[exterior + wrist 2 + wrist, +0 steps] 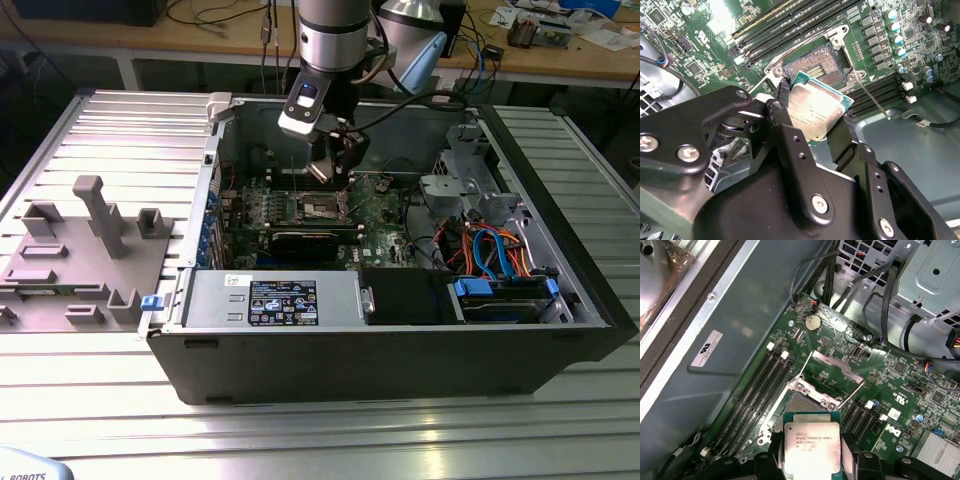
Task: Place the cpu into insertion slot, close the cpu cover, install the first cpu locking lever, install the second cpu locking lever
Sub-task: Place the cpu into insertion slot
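Gripper (335, 168) is down inside the open PC case (400, 350), over the middle of the board (385, 215). Fingers (781, 100) pinch the cpu (816, 111) by two opposite edges, metal top facing both wrist cameras. Same grip in the first wrist view: cpu (811, 447) clamped between the black fingers.

Cpu is in the air, not seated. It hangs tilted just over the near edge of the slot (815, 62), one corner overlapping the slot rim in the second wrist view. Slot (802, 402) is bare, contact field exposed. In the exterior view the slot (322, 207) sits right under the gripper.

Cover (837, 367) is flipped up at the slot's far edge, green board visible through its window. One lever (872, 98) is unlatched, a thin rod sticking out from a slot corner. Cannot tell the state of the other lever.

Memory slots (757, 390) run along both sides of the slot. Coin cell (812, 322) sits near the board's edge by the case wall.

Case lies on a slatted metal table (100, 420). Power supply (275, 300) runs along the case's near wall. Blue and orange cables (490, 250) sit toward the case corner on the exterior view's right. Grey fixture (90, 235) is on the table by the edge on the exterior view's left, well apart from the case opening.
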You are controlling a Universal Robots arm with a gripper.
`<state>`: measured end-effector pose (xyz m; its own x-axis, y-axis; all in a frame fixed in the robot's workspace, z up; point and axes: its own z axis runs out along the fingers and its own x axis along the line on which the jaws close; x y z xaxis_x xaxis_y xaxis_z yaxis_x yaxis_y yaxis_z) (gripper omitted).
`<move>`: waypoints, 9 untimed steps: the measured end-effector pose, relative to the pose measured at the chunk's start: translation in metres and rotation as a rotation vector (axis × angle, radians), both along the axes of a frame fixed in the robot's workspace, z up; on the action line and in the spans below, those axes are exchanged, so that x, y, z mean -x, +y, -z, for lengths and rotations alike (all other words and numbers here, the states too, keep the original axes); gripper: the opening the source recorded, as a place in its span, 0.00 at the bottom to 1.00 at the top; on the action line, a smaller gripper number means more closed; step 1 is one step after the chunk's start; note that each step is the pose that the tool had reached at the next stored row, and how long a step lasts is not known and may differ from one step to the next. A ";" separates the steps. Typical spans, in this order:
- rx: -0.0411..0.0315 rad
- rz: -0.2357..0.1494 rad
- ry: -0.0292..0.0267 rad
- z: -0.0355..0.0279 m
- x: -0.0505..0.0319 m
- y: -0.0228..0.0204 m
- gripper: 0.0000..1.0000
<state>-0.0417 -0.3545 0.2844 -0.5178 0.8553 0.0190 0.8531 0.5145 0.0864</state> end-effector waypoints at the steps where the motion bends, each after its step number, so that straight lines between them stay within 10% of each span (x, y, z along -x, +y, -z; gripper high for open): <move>1: 0.0000 0.003 0.0000 0.0000 0.0000 0.0000 0.55; 9: 0.0000 0.040 0.0000 0.0000 0.0000 0.0000 0.55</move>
<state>-0.0417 -0.3545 0.2844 -0.4834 0.8752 0.0190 0.8729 0.4803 0.0863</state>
